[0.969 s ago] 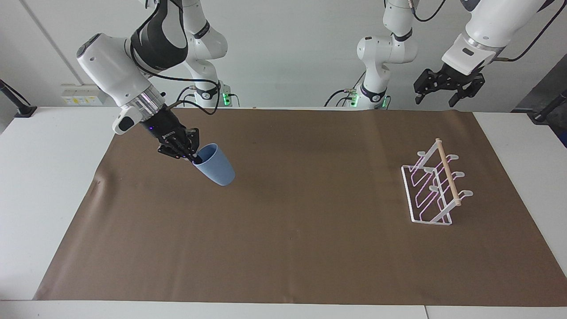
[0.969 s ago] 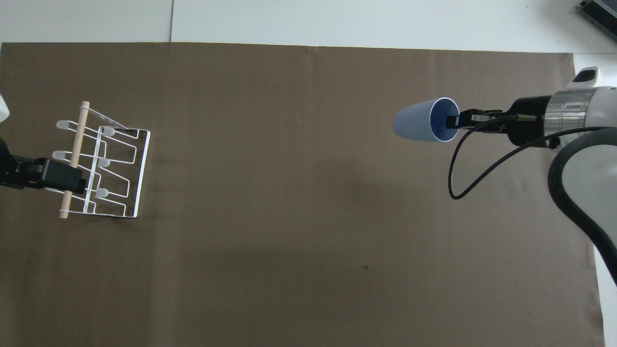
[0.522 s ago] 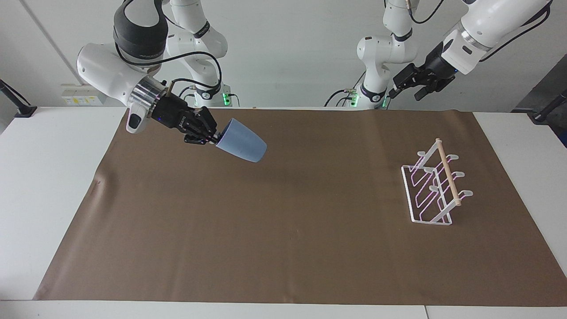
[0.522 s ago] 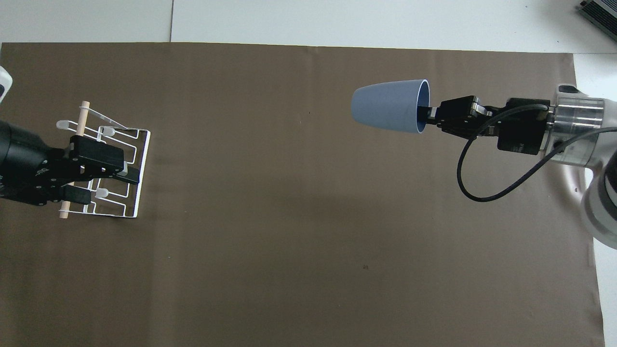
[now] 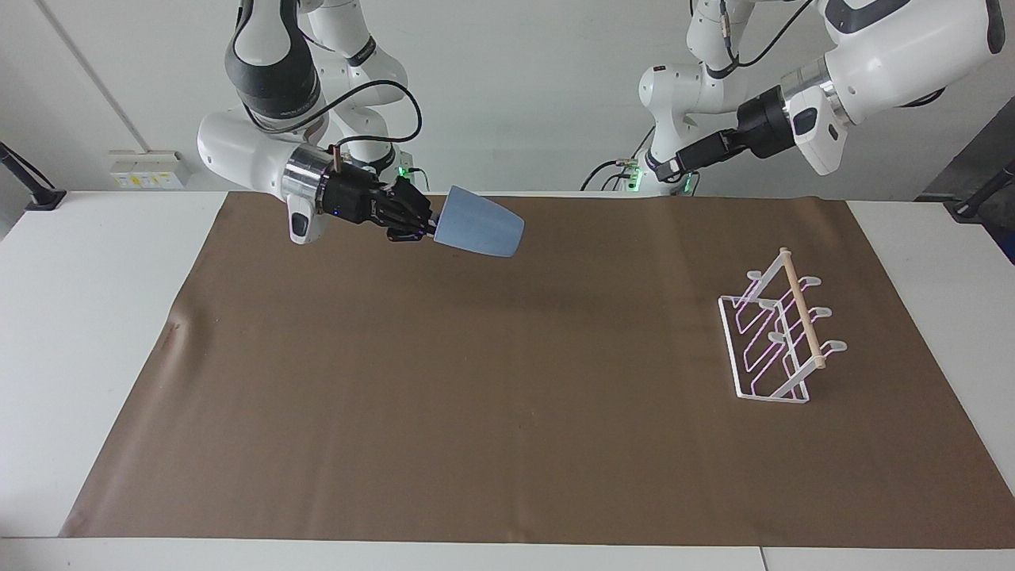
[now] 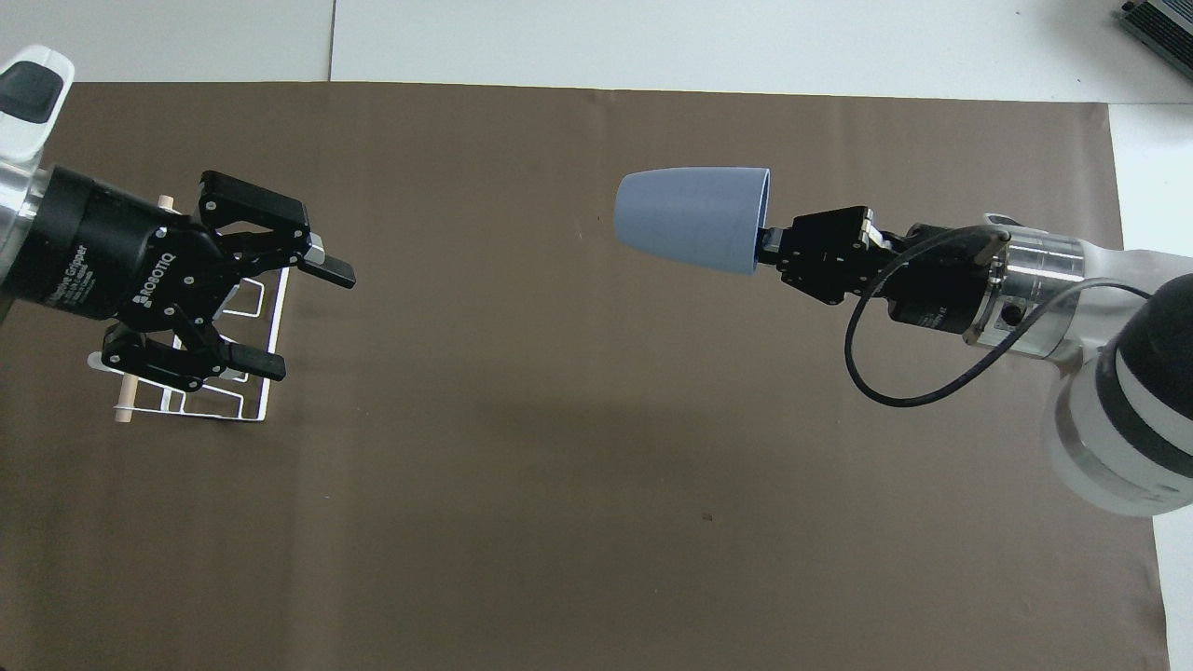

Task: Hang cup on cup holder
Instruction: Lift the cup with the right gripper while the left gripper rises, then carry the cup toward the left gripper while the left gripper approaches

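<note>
Both views bright, evenly lit, diffuse light from above. Brown mat [image 5: 507,412] matte, no glare; soft broad shadows only, faint dark band on mat under raised cup [image 5: 480,231]. White table [image 5: 87,317] margins near overexposed. Small green indicator lights glow at arm bases. Focus sharp throughout, no motion blur. Metal wrist ring of right arm shows mild specular highlights in overhead view.

left claw [image 6: 303,317] hides much of the cup holder [image 6: 266,391] from overhead.
</note>
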You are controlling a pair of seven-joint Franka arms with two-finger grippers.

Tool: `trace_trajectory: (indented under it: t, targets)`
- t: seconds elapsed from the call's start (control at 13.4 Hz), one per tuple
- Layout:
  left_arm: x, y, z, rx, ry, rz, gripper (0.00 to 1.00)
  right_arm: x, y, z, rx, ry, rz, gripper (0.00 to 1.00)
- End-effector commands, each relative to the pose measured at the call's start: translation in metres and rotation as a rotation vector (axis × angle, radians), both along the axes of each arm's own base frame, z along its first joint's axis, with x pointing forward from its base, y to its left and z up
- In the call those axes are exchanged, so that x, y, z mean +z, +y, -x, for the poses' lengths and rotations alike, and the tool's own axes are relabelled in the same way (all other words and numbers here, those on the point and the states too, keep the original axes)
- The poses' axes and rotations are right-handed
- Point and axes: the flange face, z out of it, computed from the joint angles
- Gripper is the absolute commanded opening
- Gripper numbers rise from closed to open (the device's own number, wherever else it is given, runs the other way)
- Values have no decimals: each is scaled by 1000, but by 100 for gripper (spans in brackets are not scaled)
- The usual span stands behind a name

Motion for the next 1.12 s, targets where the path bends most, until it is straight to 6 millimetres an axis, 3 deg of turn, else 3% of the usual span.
trace_trajectory:
  t: [0.0, 0.15, 0.52, 0.75, 1.04]
  targets:
    - [-8, -6, -32, 110, 133, 42, 100, -6, 17, 10, -22, 12, -97, 0]
    - [-14, -10, -49, 203, 236, 58, 100, -10, 24, 13, -20, 25, -113, 0]
    - [-3, -18, -60, 426, 316, 139, 100, -25, 38, 17, -24, 75, -171, 0]
    - [0, -17, -63, 536, 368, 184, 100, -29, 53, 19, -27, 105, -221, 0]
    - [-2, -37, -57, 601, 429, 185, 100, -27, 60, 20, -43, 119, -259, 0]
